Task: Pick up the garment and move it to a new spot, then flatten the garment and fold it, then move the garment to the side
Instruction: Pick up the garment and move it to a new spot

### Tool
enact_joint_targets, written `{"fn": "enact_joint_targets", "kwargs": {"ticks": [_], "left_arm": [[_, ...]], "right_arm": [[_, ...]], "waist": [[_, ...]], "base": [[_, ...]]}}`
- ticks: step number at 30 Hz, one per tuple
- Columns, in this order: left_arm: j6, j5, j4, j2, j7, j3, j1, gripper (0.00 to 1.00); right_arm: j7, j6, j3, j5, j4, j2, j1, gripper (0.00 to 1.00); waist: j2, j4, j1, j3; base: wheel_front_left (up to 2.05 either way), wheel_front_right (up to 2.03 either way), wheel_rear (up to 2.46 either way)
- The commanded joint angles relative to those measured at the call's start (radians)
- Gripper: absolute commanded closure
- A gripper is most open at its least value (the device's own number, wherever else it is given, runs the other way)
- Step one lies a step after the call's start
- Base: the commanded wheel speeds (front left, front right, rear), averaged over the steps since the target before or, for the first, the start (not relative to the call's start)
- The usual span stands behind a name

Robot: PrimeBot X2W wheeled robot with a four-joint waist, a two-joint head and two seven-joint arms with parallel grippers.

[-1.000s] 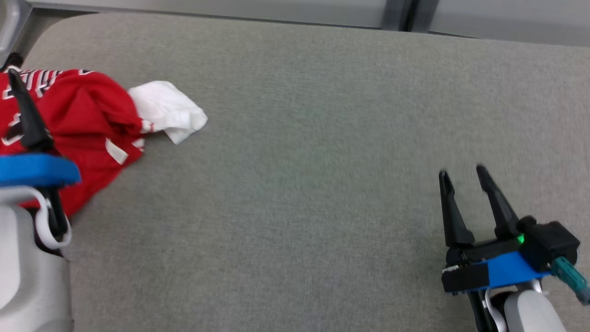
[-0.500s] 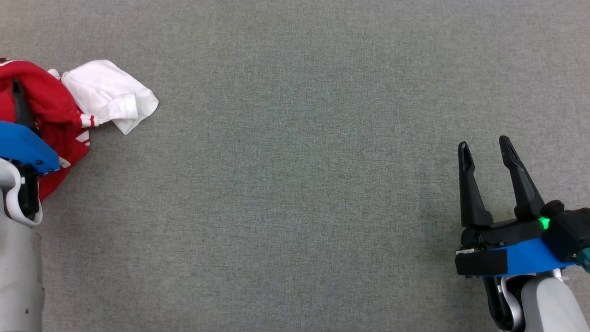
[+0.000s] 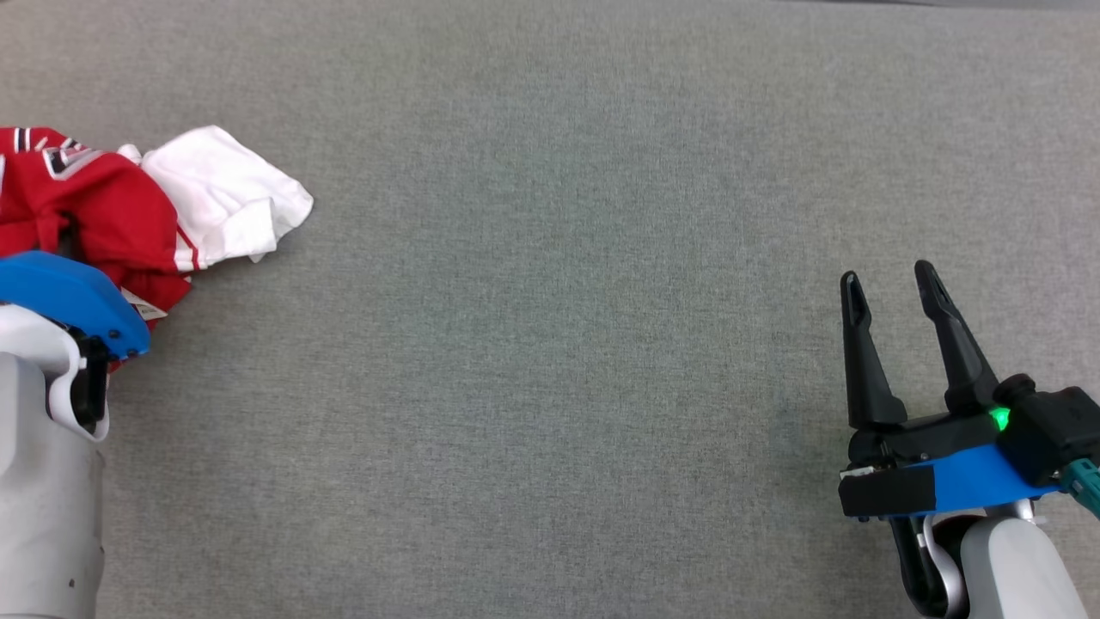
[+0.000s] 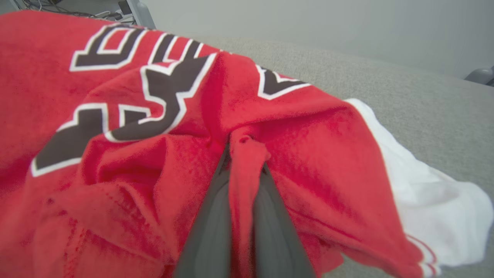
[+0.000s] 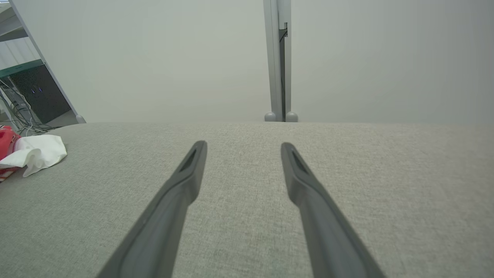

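A grey cloth-covered surface [image 3: 550,361] fills the head view. At its far left edge lies the crumpled red jersey [image 3: 103,206], with black, white-edged lettering [image 4: 162,81] across it. Its white sleeve [image 3: 228,193] spills toward the middle of the surface and rests flat on the cloth. In the left wrist view the left gripper [image 4: 244,154] is sunk in the jersey, its two dark fingers drawn narrow and pinching a raised fold of red fabric between them. The right gripper [image 3: 888,277] sits at the lower right, well apart from the jersey, fingers spread wide with nothing between them. A small green light [image 3: 999,419] glows on its base.
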Motion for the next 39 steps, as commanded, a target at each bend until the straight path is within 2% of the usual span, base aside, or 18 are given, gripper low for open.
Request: {"fn": "enact_joint_targets", "kwargs": {"ticks": [1,9,17,21,29,34,39], "left_arm": [[-0.002,0.008,-0.008,0.005,-0.021,-0.005,-0.02,1.0],[-0.016,0.029,-0.105,0.01,-0.134,-0.045,-0.052,1.0],[-0.027,0.081,-0.333,0.026,-0.165,-0.123,-0.099,1.0],[-0.029,0.077,-0.492,0.014,-0.133,-0.152,-0.131,1.0],[-0.037,0.054,-0.787,-0.021,-0.014,-0.232,-0.185,1.0],[-0.039,0.049,-0.845,-0.062,0.031,-0.295,-0.2,1.0],[-0.04,0.034,-0.823,-0.097,0.036,-0.35,-0.168,1.0]], "right_arm": [[-0.005,0.002,0.002,0.004,0.007,-0.005,0.004,0.0],[-0.027,0.002,0.013,0.038,0.049,-0.005,0.034,0.0],[-0.051,0.002,0.026,0.077,0.091,-0.005,0.047,0.0],[-0.058,0.002,0.033,0.096,0.109,-0.005,0.052,0.0],[-0.066,0.002,0.046,0.141,0.135,-0.004,0.041,0.0],[-0.066,0.002,0.039,0.163,0.127,-0.004,0.042,0.0],[-0.066,0.002,0.033,0.174,0.12,-0.004,0.047,0.0]], "waist": [[-0.0001,-0.003,0.0,-0.015],[-0.0001,-0.003,0.0,-0.103],[-0.0001,-0.046,0.0,-0.17],[-0.0001,-0.096,0.0,-0.185],[-0.0001,-0.258,0.0,-0.189],[-0.0001,-0.348,0.0,-0.182],[-0.0001,-0.388,0.0,-0.17]], "base": [[0.0,0.0,0.0],[0.0,0.0,0.0],[0.0,0.0,0.0],[0.0,0.0,0.0],[0.0,0.0,0.0],[0.0,0.0,0.0],[0.0,0.0,0.0]]}}
